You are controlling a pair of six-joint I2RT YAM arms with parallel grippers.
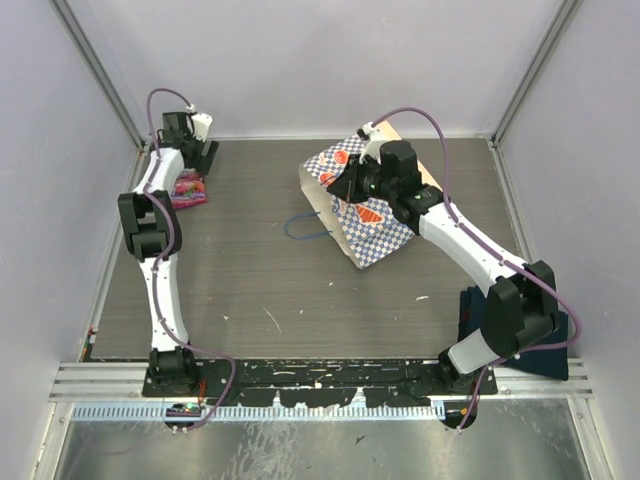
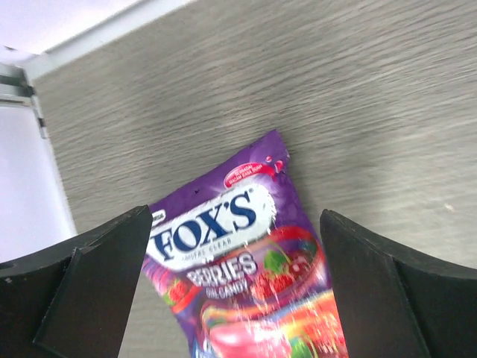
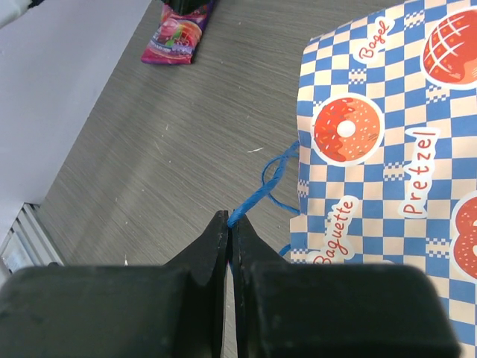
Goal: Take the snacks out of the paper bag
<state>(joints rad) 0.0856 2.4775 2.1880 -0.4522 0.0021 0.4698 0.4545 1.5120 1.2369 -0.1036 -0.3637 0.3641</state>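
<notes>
One purple packet (image 2: 250, 298), left claw (image 2: 235, 250) apart above it, right claw (image 3: 229, 224) pinching blue cord (image 3: 271, 183)

Bright even light, soft shadows; wrist views slightly blurred.

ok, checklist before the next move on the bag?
1. Right gripper shut on thin blue cord handle: ok.
2. Left gripper open above purple glossy candy packet: ok.
3. That packet lying on the grey table, apart from the tan blue-checkered paper bag: ok.
4. Bag mouth open enough to reach in: cannot tell.
5. Snacks left inside the bag: cannot tell.
</notes>
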